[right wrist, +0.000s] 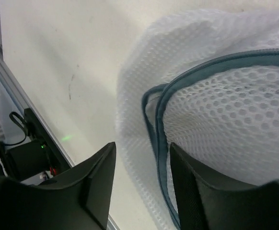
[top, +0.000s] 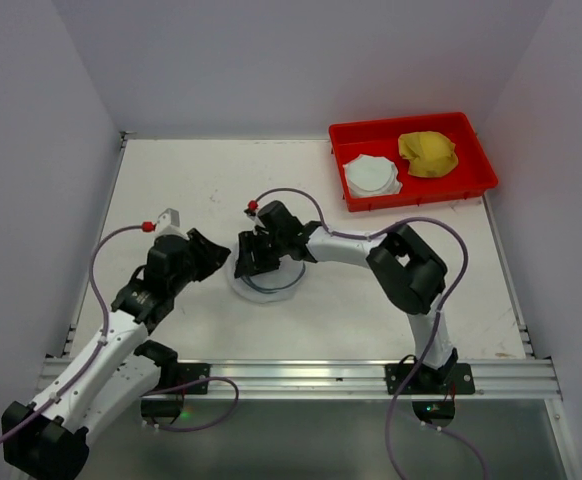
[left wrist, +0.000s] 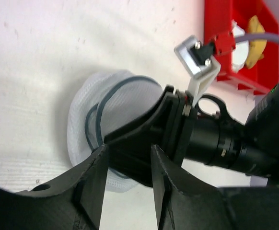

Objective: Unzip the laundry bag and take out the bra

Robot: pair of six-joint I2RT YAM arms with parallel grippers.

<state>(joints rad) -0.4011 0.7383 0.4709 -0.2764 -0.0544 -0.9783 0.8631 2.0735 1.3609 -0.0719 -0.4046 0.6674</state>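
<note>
The laundry bag [top: 274, 290], a round white mesh pouch with a blue-grey zipper band, lies on the table's middle. It also shows in the left wrist view [left wrist: 81, 115] and fills the right wrist view [right wrist: 226, 110]. My right gripper [top: 255, 258] is open right over the bag's left part, and its jaws straddle the zipper band [right wrist: 159, 129] at the bag's edge [right wrist: 143, 149]. My left gripper [top: 217, 260] is open and empty just left of the bag, pointing at it [left wrist: 128, 152]. The bra does not show; I cannot see inside the mesh.
A red tray [top: 476, 185] stands at the back right, holding a white round bundle [top: 371, 175] and a yellow bundle [top: 428, 153]. The metal rail [top: 301, 375] runs along the near edge. Walls close in on the left, the back and the right.
</note>
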